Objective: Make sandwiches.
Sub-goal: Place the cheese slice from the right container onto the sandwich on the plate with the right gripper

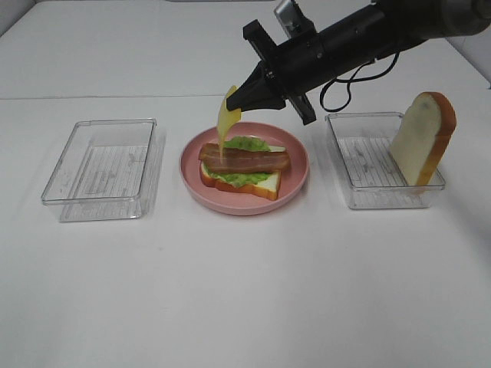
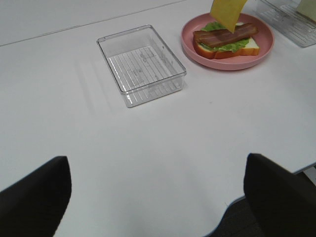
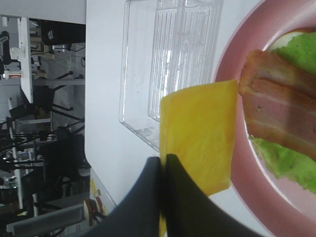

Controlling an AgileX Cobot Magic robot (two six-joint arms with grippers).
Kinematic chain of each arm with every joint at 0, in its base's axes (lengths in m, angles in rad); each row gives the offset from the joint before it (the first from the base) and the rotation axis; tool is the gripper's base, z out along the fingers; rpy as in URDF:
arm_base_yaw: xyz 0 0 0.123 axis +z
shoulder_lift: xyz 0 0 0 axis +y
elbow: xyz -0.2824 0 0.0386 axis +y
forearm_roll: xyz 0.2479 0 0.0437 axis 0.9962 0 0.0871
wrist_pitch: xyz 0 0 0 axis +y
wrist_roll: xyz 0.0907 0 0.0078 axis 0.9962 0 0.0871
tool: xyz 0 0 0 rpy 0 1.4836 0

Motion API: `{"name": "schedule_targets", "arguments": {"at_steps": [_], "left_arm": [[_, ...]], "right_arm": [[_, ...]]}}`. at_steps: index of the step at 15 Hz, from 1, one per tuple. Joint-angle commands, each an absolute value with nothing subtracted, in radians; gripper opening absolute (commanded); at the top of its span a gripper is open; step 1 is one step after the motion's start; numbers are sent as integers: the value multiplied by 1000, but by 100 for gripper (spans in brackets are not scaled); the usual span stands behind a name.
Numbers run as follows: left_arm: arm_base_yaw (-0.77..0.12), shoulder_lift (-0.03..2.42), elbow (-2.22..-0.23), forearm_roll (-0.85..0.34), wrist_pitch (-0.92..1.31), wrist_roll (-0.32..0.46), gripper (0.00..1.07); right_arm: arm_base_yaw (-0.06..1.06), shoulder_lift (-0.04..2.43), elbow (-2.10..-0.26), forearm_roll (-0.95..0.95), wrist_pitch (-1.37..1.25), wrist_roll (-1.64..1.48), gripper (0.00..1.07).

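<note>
A partial sandwich [image 1: 242, 165] lies on the pink plate [image 1: 295, 180]: a bread slice, green lettuce and brown bacon [image 1: 244, 159] on top. My right gripper [image 1: 238, 98] is shut on a yellow cheese slice [image 1: 225, 121] that hangs just above the bacon's left end. The wrist view shows the cheese [image 3: 200, 133] pinched in the fingertips [image 3: 163, 170] beside the bacon [image 3: 281, 118]. A second bread slice [image 1: 423, 138] leans upright in the right clear tray [image 1: 360, 157]. My left gripper shows only as two dark fingers [image 2: 32, 202], wide apart over bare table.
An empty clear tray [image 1: 103, 169] stands left of the plate; it also shows in the left wrist view [image 2: 140, 64]. The black right arm [image 1: 360, 38] reaches in from the upper right over the table's back. White table [image 1: 245, 291] spreads in front.
</note>
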State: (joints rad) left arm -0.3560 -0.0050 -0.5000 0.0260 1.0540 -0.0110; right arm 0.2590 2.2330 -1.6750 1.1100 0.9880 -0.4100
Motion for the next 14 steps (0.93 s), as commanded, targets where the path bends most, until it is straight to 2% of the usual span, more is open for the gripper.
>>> {"name": "schedule_targets", "arguments": {"at_steps": [1, 3, 6, 14], "left_arm": [[-356, -27, -497, 26, 1044, -12, 90], [-356, -27, -497, 26, 1044, -12, 90], [-356, -27, -497, 26, 1044, -12, 90], [-356, -27, -497, 26, 1044, -12, 90]], "right_arm": [[260, 2285, -1667, 1225, 988, -464, 0], [260, 2320, -1667, 1282, 989, -490, 0], [260, 2353, -1667, 1265, 966, -485, 0], [259, 2322, -1669, 994, 837, -364, 0]]}}
